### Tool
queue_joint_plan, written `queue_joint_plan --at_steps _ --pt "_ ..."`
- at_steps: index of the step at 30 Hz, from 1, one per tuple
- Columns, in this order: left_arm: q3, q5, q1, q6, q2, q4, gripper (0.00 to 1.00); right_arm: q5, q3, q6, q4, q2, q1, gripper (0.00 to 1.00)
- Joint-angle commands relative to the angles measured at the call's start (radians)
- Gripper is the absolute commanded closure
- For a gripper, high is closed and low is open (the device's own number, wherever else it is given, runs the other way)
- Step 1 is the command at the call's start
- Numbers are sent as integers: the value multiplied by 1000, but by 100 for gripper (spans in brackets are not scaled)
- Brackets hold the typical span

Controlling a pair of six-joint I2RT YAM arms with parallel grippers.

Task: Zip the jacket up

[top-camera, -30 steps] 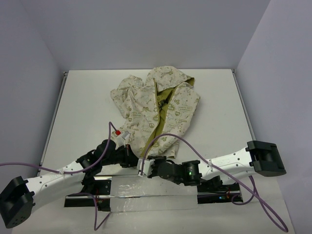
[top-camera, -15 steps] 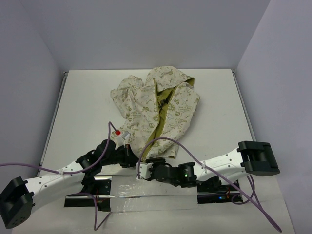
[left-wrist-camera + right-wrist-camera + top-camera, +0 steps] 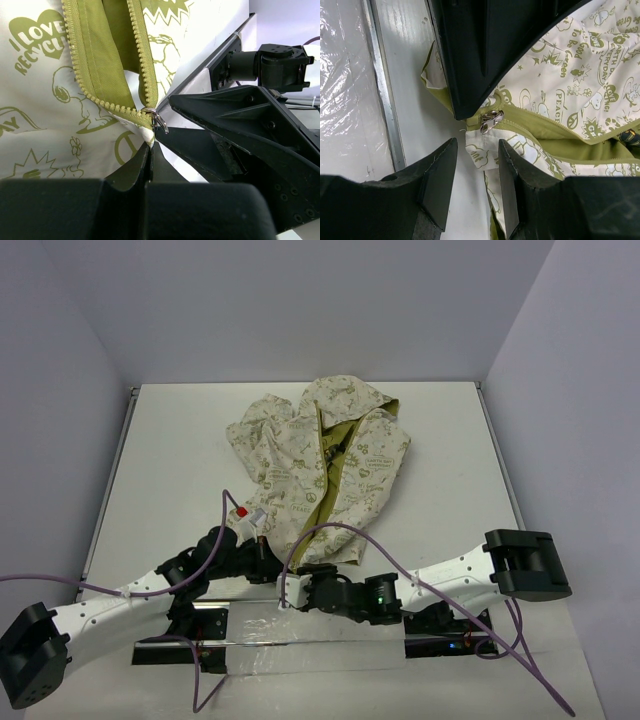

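Note:
The jacket (image 3: 320, 465) lies at the table's middle, cream with olive prints, its front open and the olive lining showing. My left gripper (image 3: 272, 562) is at its bottom hem; in the left wrist view the jaws (image 3: 149, 146) are shut on the hem corner just below the zipper slider (image 3: 152, 116). My right gripper (image 3: 290, 588) is open right beside it. In the right wrist view the fingers (image 3: 440, 175) straddle the hem corner (image 3: 482, 150), with the metal slider and its pull tab (image 3: 491, 120) just beyond the tips. The zipper teeth (image 3: 142, 55) are apart above the slider.
A metal rail (image 3: 382, 100) and a shiny plastic-covered strip (image 3: 300, 650) run along the near table edge, just behind both grippers. Purple cables (image 3: 330, 530) loop over the arms. Walls enclose the table (image 3: 170, 460) on three sides.
My right arm has shifted a little to the left, bringing its open gripper closer to the jacket's bottom hem. The left gripper and the jacket have stayed still.

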Motion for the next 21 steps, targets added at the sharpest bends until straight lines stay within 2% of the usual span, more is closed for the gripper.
queue_joint_plan --at_steps 1,21 --pt "-1 21 -7 7 -8 19 100 -4 10 4 58 -34 -9 54" --pt "2 25 -8 9 -5 20 100 -15 38 -21 81 -11 -45 56"
